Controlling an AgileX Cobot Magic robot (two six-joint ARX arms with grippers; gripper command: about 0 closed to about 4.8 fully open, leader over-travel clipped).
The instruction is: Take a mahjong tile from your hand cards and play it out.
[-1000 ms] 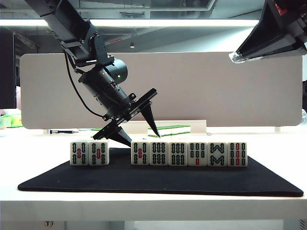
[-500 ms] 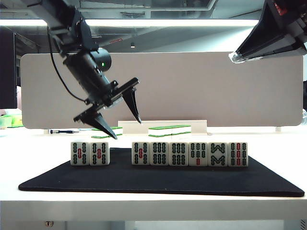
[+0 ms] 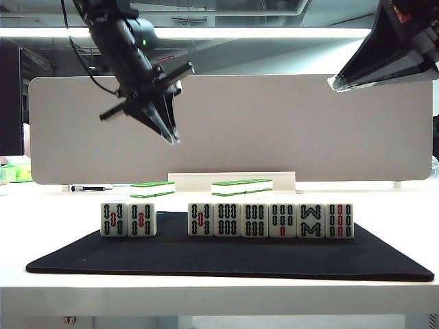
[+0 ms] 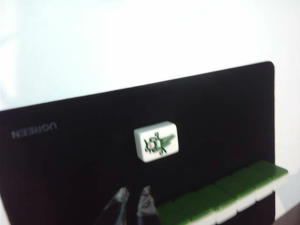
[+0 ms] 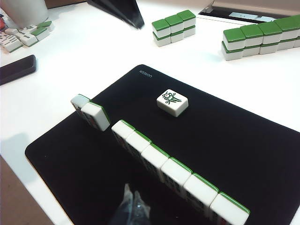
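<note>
Left gripper (image 3: 170, 134) is hanging high above the mat's left half, jaws nearly together, gripping nothing. Right gripper (image 5: 132, 200) is hanging high above the table, fingertips close together and empty. The mahjong tile (image 5: 172, 101) is lying face up, alone, near the mat's middle. The hand cards (image 3: 227, 219) are standing upright across the mat's middle, with a one-tile gap. Flat green-and-white stacks (image 5: 174, 26) are resting on the white table beyond the mat's far edge.

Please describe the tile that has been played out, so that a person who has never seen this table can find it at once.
Find the black mat on the white table. Behind the row of upright hand cards, the mahjong tile lies alone, flat and face up. Only it shows a bird figure; the others stand on edge.
</note>
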